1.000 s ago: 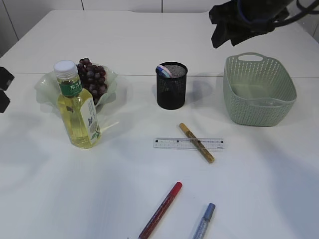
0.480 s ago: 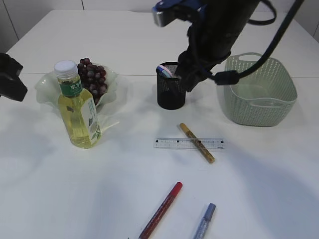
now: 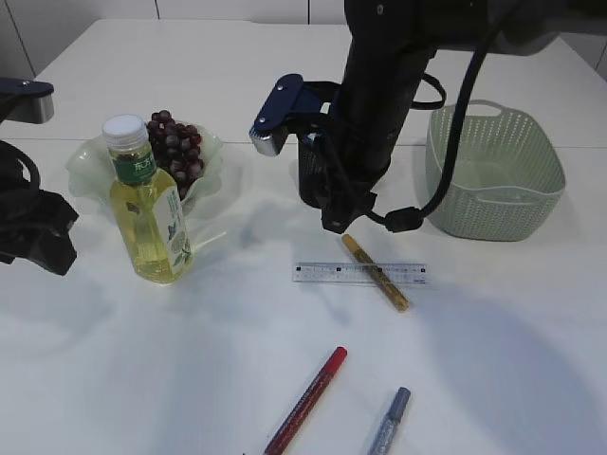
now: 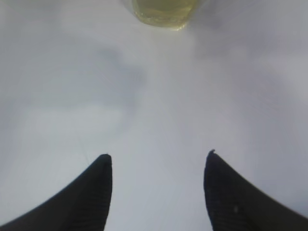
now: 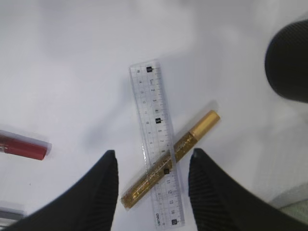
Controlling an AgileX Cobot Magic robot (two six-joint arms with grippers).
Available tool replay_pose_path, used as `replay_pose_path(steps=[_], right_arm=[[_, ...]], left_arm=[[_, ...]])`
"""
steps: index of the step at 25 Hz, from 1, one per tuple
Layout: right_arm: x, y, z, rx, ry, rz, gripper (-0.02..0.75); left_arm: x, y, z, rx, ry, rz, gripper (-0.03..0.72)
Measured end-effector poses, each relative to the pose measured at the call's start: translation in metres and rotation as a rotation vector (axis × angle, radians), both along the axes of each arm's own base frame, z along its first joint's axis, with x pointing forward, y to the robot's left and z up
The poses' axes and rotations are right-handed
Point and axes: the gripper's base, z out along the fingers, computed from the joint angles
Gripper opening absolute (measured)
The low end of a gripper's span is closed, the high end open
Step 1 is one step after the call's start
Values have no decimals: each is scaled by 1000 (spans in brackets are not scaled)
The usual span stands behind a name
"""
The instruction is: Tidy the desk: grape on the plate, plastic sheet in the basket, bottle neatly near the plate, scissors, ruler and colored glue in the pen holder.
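My right gripper (image 5: 154,152) is open, hovering over the clear ruler (image 5: 156,134) and the gold colored glue (image 5: 202,125) lying across it. Both lie on the table before the black pen holder (image 5: 288,62), which my right arm (image 3: 365,123) mostly hides in the exterior view. Red glue (image 3: 305,398) and blue glue (image 3: 389,422) lie near the front edge. The bottle (image 3: 147,204) stands upright beside the plate (image 3: 90,161) holding the grape (image 3: 175,147). My left gripper (image 4: 159,155) is open and empty over bare table, short of the bottle's base (image 4: 163,12). Scissors and plastic sheet are hidden.
The green basket (image 3: 493,171) stands at the back right, just beyond my right arm. My left arm (image 3: 38,232) sits low at the table's left edge, left of the bottle.
My right arm swung down from the back right to above the ruler and gold glue, covering the pen holder. The left arm came further into view at the left and its jaws opened.
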Motion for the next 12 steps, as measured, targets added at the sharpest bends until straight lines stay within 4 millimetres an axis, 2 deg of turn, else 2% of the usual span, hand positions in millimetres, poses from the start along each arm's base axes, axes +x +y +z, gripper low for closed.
replay_pose_path(steps=[3, 8, 12], right_arm=[[3, 5, -12, -6, 23, 92, 384], [8, 9, -45, -42, 103, 151, 386], [12, 9, -66, -82, 132, 159, 434]], left_arm=[[1, 0, -7, 3, 12, 0, 445], [2, -1, -9, 4, 13, 0, 440], [2, -1, -9, 4, 13, 0, 436]])
